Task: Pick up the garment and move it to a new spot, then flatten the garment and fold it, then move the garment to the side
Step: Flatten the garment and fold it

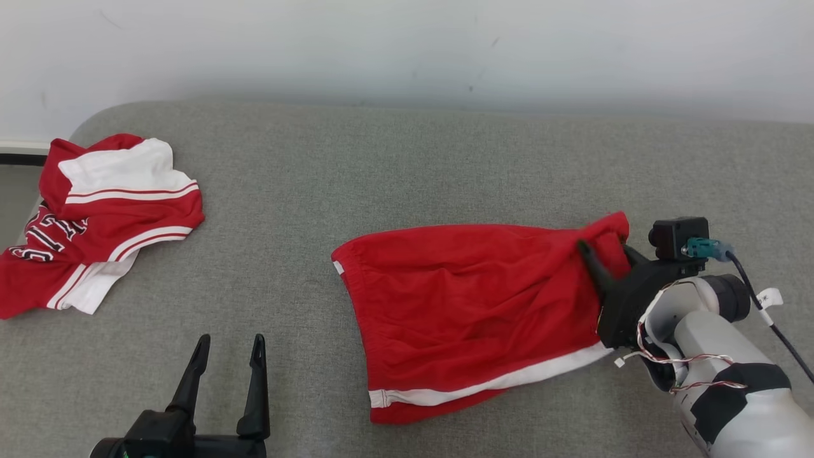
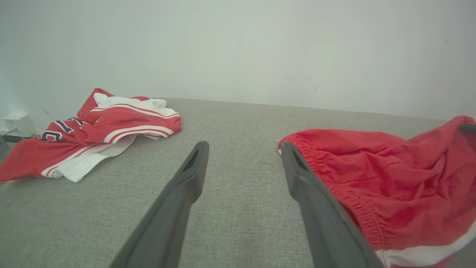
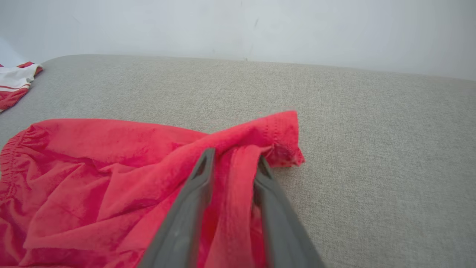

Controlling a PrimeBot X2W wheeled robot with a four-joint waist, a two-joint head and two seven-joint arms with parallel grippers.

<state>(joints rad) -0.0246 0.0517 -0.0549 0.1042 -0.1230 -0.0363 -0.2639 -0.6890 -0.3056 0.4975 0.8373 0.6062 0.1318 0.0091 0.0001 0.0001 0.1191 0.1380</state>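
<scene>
The garment (image 1: 470, 305) is a pair of red shorts with a white hem stripe, lying mostly spread out on the grey padded surface (image 1: 445, 159), right of centre. My right gripper (image 1: 604, 248) is at its far right corner, which is bunched and lifted off the surface. In the right wrist view the right gripper (image 3: 235, 156) is opening around a fold of the garment (image 3: 93, 175), which runs between the two fingers. My left gripper (image 1: 230, 341) stands open at the lower left with nothing in it. The left wrist view has the left gripper (image 2: 244, 146) just left of the garment's (image 2: 390, 193) elastic waistband.
A crumpled red and white jersey (image 1: 95, 216) with dark lettering lies at the surface's far left edge; the jersey (image 2: 100, 126) also lies left of my left fingers. A pale wall runs behind the surface. Bare grey fabric stretches between the two garments.
</scene>
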